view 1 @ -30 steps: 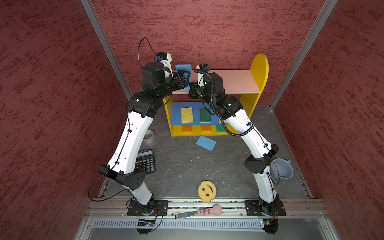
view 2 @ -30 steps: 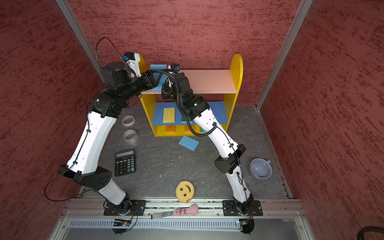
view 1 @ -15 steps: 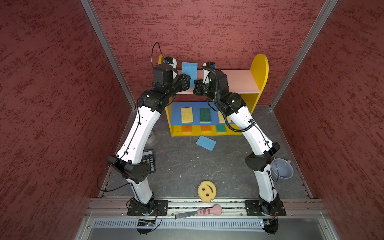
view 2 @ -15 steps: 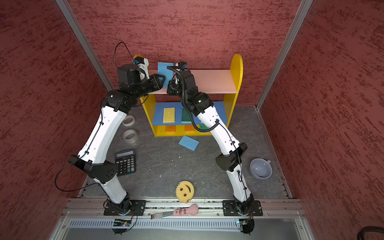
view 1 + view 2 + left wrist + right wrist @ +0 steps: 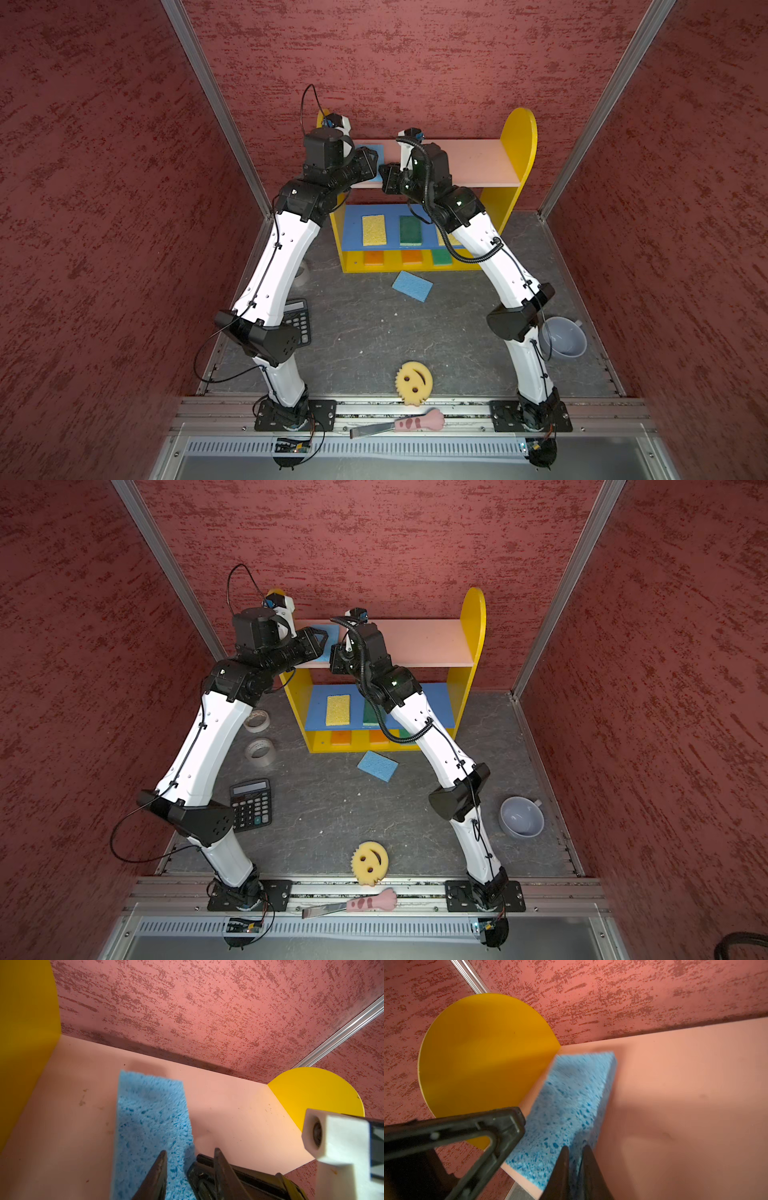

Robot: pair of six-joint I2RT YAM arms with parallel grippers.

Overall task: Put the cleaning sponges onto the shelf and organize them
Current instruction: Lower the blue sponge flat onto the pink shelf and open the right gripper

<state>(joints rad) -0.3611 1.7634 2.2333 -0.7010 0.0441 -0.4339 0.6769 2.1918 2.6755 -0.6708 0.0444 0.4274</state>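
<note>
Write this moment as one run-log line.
blue sponge: lying on pink board | left gripper: open, at it | right gripper: at its edge, grip unclear | unshelved: second blue sponge, smiley sponge

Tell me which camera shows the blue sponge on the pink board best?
The left wrist view: the blue sponge fills the middle, its holey top face lying on the pink board. The right wrist view shows it too, partly behind a black finger. Both top views show only a blue sliver behind the arms.
</note>
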